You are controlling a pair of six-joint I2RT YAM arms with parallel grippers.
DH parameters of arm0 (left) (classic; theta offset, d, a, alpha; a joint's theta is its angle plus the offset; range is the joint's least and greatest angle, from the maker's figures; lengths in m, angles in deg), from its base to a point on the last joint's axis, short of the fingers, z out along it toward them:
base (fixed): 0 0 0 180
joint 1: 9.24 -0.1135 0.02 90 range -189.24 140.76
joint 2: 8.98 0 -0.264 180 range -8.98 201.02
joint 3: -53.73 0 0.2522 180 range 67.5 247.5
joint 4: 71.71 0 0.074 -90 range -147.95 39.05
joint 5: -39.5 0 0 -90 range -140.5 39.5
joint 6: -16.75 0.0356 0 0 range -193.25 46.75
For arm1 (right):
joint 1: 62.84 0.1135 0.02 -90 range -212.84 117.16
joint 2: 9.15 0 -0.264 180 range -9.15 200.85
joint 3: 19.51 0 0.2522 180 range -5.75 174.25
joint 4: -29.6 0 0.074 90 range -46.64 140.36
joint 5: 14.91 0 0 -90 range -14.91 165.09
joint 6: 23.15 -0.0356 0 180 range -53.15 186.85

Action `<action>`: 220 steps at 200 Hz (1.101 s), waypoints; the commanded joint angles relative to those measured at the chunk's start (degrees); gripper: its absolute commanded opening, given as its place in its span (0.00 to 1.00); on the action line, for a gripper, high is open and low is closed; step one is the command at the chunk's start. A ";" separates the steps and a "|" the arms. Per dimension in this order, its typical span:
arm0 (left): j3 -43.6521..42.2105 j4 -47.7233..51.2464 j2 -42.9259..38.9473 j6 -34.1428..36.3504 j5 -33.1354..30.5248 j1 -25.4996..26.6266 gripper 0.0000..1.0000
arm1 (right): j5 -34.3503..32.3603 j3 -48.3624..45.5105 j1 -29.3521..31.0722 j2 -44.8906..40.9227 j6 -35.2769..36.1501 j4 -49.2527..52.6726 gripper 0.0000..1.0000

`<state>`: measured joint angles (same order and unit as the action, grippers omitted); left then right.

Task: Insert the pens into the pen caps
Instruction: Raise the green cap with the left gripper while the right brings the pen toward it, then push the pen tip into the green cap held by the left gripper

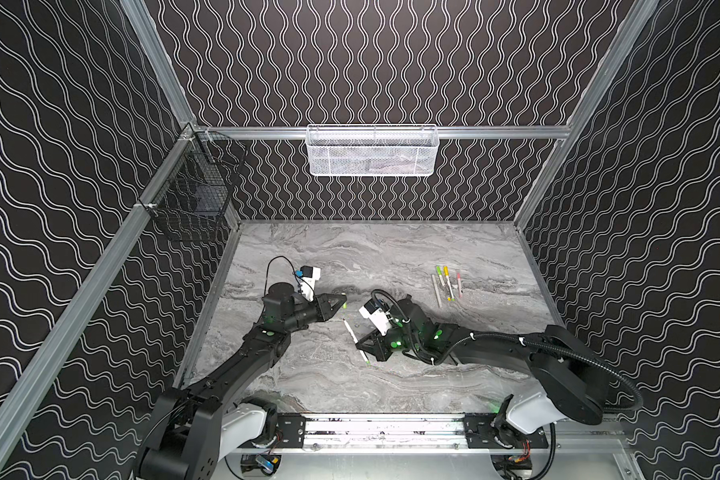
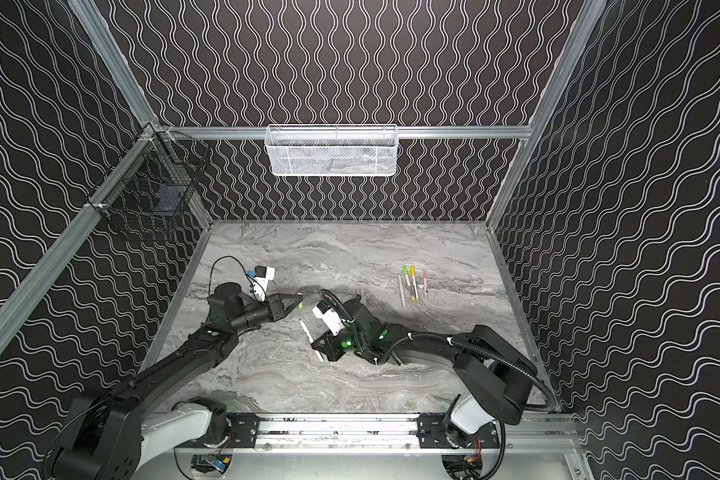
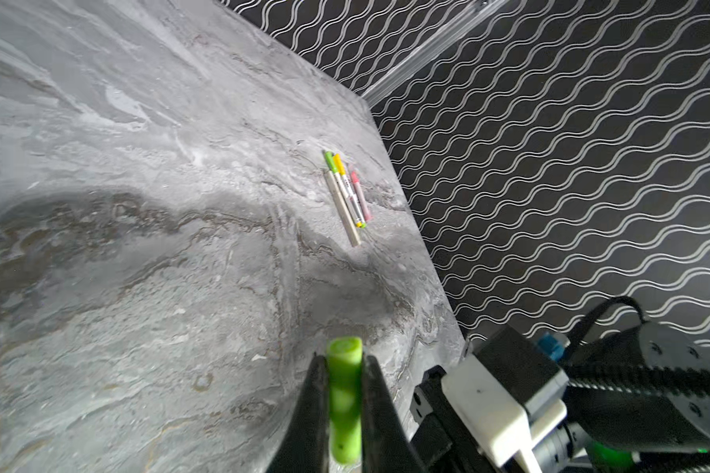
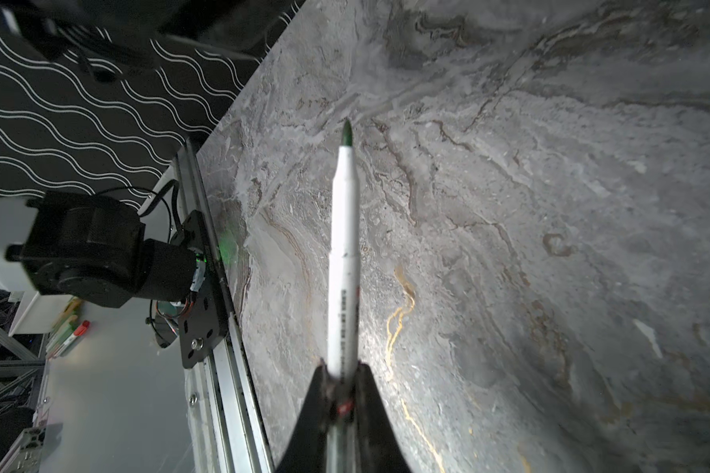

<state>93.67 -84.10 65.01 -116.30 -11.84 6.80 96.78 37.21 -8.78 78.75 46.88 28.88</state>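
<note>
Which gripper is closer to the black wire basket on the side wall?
Left. The left gripper, clamping a green cap, hangs over the table right of the black wire basket. The right gripper, holding a pen, is farther right and nearer the front.

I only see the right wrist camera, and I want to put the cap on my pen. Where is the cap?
Observer: The left fingers are shut on a lime green cap.
Operator: Is my pen close to it?
Observer: In both top views the pen has its tip near the cap, but they are not touching.
Operator: Where are the other pens?
Observer: A bunch of pens lies side by side toward the far right of the table.
</note>
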 commanded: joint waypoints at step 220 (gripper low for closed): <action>-0.44 -7.87 0.35 -1.61 3.74 -0.04 0.10 | -6.14 0.76 -0.87 -1.91 -1.04 -6.18 0.13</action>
<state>93.28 -89.92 65.17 -118.02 -8.76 6.80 90.44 37.14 -9.44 76.56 45.29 24.12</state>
